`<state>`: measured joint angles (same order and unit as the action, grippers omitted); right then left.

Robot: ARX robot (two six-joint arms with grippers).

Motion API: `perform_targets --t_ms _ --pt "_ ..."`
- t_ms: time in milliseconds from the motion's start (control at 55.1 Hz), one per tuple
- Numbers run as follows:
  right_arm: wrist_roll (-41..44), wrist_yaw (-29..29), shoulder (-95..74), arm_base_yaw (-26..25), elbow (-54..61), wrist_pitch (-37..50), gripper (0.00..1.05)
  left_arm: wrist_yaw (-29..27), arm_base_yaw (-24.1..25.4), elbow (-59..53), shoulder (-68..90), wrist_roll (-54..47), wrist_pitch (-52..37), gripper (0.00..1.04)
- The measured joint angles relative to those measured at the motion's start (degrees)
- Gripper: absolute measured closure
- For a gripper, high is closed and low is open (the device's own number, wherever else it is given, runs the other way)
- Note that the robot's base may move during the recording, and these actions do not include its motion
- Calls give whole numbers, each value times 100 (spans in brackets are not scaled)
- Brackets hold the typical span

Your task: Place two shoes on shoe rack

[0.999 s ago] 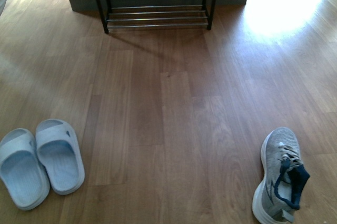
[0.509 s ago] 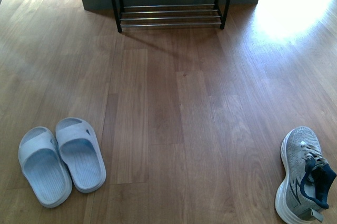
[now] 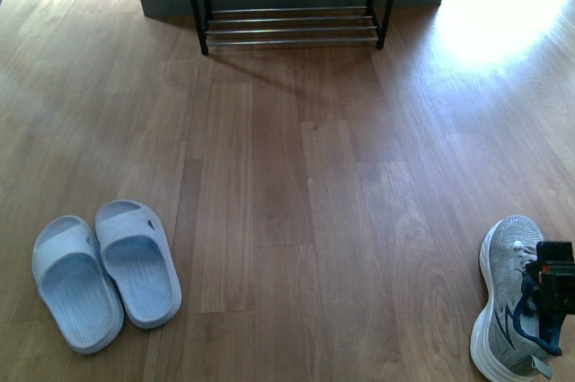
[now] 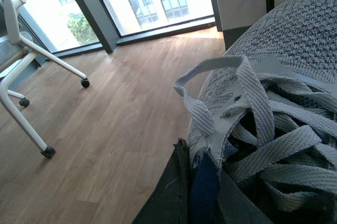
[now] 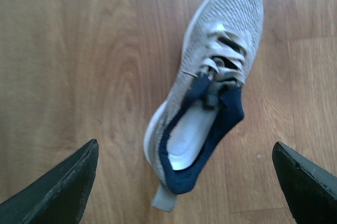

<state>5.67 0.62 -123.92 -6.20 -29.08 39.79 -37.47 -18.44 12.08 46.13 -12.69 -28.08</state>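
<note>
Nothing sits on the shoe rack (image 3: pixel 289 4) yet. My right pincer (image 5: pixel 185 147) hangs wide over the grey sneaker (image 5: pixel 210 81), well apart from the rack. My left pincer (image 4: pixel 202 184) grips the other sneaker (image 4: pixel 284 50).

Right gripper (image 5: pixel 184 145): 2 black, wedge-shaped fingers (image 5: pixel 63 192); a boxy black housing (image 3: pixel 555 276).

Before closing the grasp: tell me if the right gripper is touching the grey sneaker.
Apart. Right wrist view: floor shows between the right gripper's open fingers and the grey sneaker.
</note>
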Motion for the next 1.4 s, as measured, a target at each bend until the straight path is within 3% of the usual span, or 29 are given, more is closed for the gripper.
perform_targets --t_ms 272,581,944,1180,1398 --pt "0 295 -1545 -398 -1182 -92 9 -2 0 0 0 0 0 103" --pt "13 424 -2194 -1043 -1875 -437 9 -2 0 0 0 0 0 103" --pt "-603 186 -2732 -739 -2205 -369 10 0 0 0 0 0 0 103" --pt "-586 286 -2874 -579 -2308 -236 55 0 0 0 0 0 0 103" --pt "-538 409 -2922 -566 -2319 -188 87 0 0 0 0 0 0 103"
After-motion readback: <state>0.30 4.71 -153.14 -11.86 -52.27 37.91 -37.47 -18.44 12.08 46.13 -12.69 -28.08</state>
